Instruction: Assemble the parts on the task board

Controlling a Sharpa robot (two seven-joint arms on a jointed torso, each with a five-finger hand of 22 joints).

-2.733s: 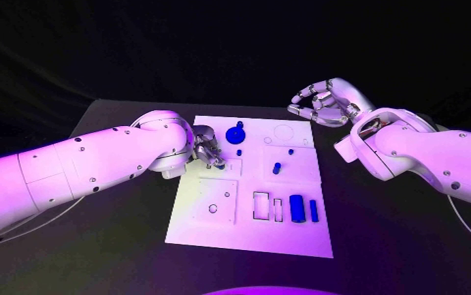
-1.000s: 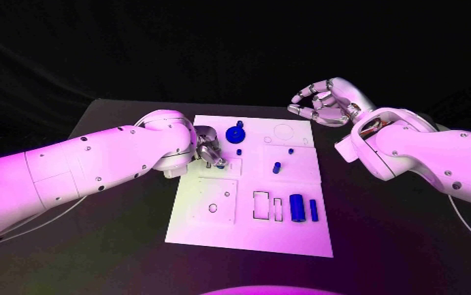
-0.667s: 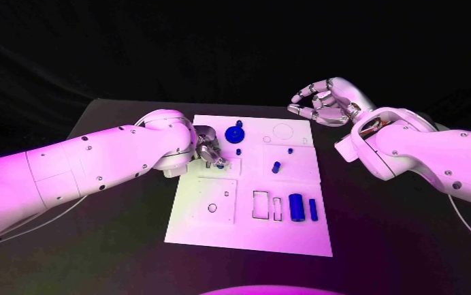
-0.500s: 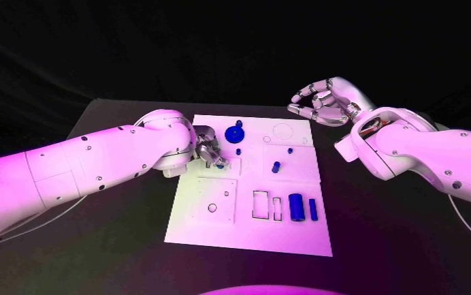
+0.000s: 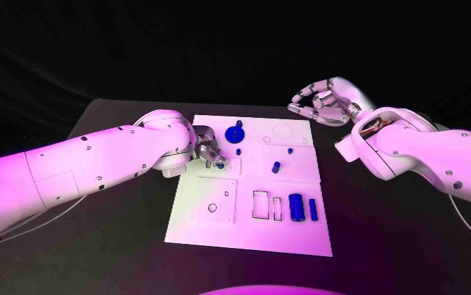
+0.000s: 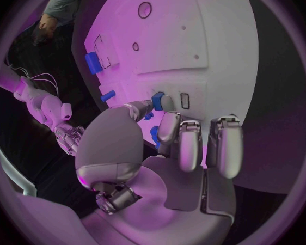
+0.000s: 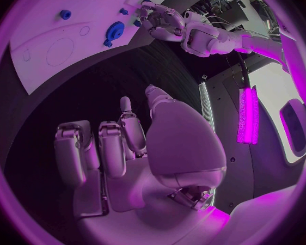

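The white task board [image 5: 211, 221] lies mid-table. My left hand [image 5: 207, 149] hovers at its left edge, near a small rectangular slot [image 6: 185, 100]. Thumb and a fingertip [image 6: 169, 114] pinch a small blue part [image 6: 157, 98]. A round blue part [image 5: 235, 133] stands near the far edge, with a small blue peg [image 5: 239, 151] just in front of it. Another blue part [image 5: 275, 167] lies mid-board, and two blue blocks [image 5: 295, 208] sit beside empty slots near the front. My right hand [image 5: 322, 104] hangs empty above the table past the board's far right corner, fingers loosely curled.
The board [image 7: 44, 49] has an outlined circle [image 5: 284, 132] at its far right, a round hole [image 5: 213, 208] at front left and unfilled rectangular slots [image 5: 261, 204]. Black table [image 5: 118, 227] surrounds the board on all sides.
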